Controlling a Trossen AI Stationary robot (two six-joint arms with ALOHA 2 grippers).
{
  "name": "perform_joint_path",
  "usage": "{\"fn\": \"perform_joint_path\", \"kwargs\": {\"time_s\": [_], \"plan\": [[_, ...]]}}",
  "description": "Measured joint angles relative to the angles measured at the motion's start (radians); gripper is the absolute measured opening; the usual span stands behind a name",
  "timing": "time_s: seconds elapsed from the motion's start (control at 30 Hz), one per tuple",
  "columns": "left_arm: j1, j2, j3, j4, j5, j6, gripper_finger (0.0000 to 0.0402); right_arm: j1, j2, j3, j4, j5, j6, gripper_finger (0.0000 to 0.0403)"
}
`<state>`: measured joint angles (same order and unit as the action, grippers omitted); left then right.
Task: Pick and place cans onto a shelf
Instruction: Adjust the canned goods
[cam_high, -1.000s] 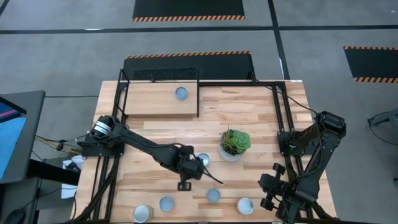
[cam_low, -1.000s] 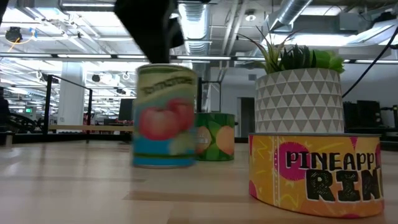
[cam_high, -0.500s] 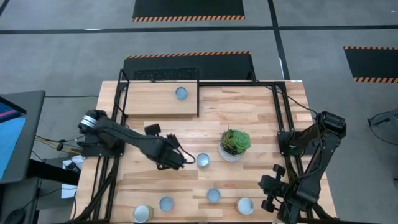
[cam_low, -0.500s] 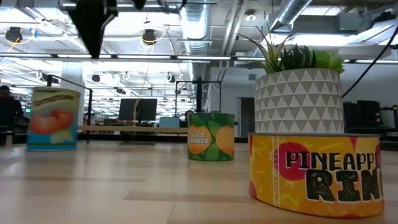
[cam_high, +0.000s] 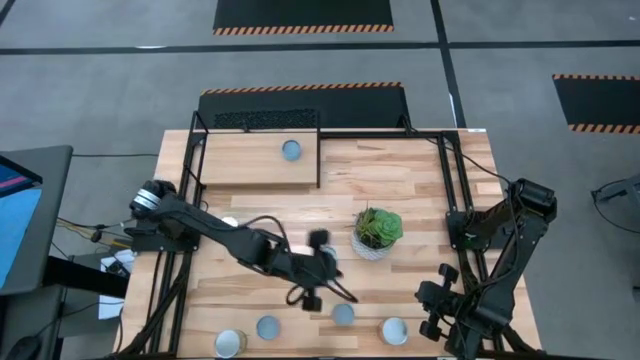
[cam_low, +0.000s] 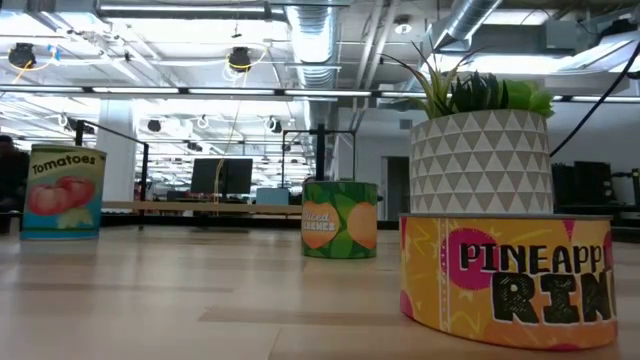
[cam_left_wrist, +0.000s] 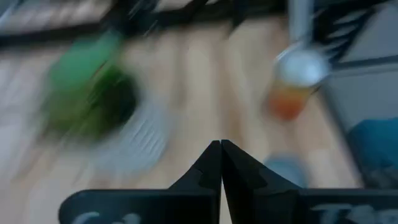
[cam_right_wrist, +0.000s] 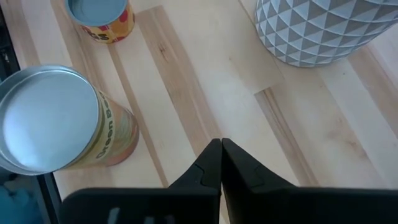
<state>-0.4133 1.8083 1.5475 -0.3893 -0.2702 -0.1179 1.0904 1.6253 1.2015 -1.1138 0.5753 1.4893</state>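
The shelf (cam_high: 250, 165) stands at the table's far left with one can (cam_high: 291, 150) on it. A tomatoes can (cam_high: 228, 222) stands upright on the table's left part and also shows in the low view (cam_low: 62, 190). A green can (cam_low: 340, 218) stands beside the plant; my left arm hides it in the high view. Several more cans (cam_high: 343, 314) stand along the near edge. My left gripper (cam_high: 325, 268) is shut and empty mid-table, left of the plant; its shut fingertips show in the left wrist view (cam_left_wrist: 221, 146). My right gripper (cam_right_wrist: 221, 146) is shut and empty, waiting at the near right (cam_high: 440, 300).
A green plant in a white patterned pot (cam_high: 377, 232) stands mid-table, right of my left gripper. A pineapple can (cam_low: 510, 275) stands close in front of the low camera. A green-labelled can (cam_right_wrist: 56, 121) stands below my right gripper. Black frame bars (cam_high: 455, 190) run along the table's sides.
My left gripper has swung toward the table's left with the tomatoes can, then come back toward the plant without it. The can now stands upright, much farther toward the table's left edge than before, clear of the gripper.
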Motion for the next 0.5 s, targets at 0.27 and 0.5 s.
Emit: {"fn": "perform_joint_path", "kwargs": {"time_s": [0.27,0.5], "plan": [[0.013,0.214,0.131,0.278,0.191,0.130,0.0000,-0.006,0.000,0.000,-0.012,-0.006,-0.006,0.0018],[0.008,0.433,0.404,0.236,0.251,0.205,0.0000,0.020,-0.003,0.000,-0.067,-0.121,-0.002,0.0020]]}}
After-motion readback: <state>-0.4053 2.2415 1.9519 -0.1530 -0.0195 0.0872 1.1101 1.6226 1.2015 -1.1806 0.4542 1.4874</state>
